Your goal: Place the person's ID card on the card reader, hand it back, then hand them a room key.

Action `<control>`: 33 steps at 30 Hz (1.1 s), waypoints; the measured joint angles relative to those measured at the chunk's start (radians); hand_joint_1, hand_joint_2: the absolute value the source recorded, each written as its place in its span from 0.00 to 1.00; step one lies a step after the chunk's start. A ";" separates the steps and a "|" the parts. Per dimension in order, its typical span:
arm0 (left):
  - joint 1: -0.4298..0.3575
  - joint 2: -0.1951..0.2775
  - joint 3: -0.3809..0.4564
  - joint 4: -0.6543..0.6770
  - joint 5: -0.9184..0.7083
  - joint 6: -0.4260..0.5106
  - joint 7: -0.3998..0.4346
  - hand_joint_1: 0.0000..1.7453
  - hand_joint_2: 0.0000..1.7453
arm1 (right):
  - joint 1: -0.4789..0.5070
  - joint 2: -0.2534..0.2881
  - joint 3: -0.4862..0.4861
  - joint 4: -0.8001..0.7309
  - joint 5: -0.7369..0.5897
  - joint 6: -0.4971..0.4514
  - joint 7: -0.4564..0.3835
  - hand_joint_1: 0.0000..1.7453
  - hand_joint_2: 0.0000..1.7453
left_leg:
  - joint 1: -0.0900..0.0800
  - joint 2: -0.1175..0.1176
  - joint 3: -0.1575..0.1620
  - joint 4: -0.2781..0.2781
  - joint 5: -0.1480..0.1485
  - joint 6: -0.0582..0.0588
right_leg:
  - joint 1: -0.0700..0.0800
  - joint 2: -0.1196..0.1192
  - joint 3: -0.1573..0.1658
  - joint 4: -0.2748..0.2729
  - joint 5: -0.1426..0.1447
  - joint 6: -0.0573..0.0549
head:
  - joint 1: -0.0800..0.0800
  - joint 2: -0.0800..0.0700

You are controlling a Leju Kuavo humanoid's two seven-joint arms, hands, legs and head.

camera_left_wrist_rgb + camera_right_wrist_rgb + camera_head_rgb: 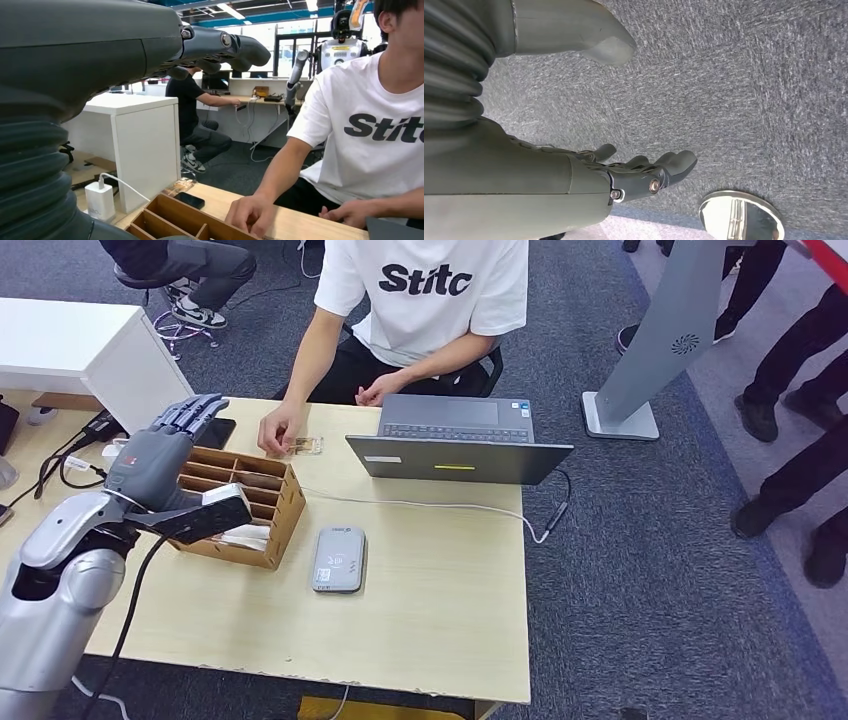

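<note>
You had a light wooden table (440,620) carrying a grey card reader (338,559), a compartmented wooden organizer (262,502), an open laptop (457,440) with its cable (430,506), a black phone (217,432) and an ID card (305,446) under a person's hand (280,430)

Blue-grey carpet floor (640,570), light wooden desk (440,610), white cabinet (70,345), ceiling strip lights (231,10), large windows (295,37)
</note>
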 joint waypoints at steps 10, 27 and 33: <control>0.001 0.049 -0.033 -0.069 0.087 -0.039 -0.013 0.00 1.00 | 0.000 -0.002 -0.002 0.000 -0.006 0.001 -0.002 0.00 1.00 | 0.000 0.000 0.000 0.000 0.000 0.000 | 0.000 0.000 0.000 0.000 0.000 0.000 | 0.000 0.000; 0.034 0.120 -0.066 -0.111 0.183 -0.080 -0.013 0.00 1.00 | 0.000 -0.002 -0.018 0.000 -0.007 0.001 -0.004 0.00 1.00 | 0.000 0.000 0.000 0.000 0.000 0.000 | 0.000 0.000 0.000 0.000 0.000 0.000 | 0.000 0.000; 0.085 0.190 -0.068 -0.131 0.250 -0.105 -0.014 0.00 1.00 | 0.000 -0.003 -0.018 0.000 -0.007 0.001 -0.004 0.00 1.00 | 0.000 0.001 0.000 -0.001 0.000 0.000 | 0.000 0.001 0.000 0.000 0.000 0.000 | 0.000 0.000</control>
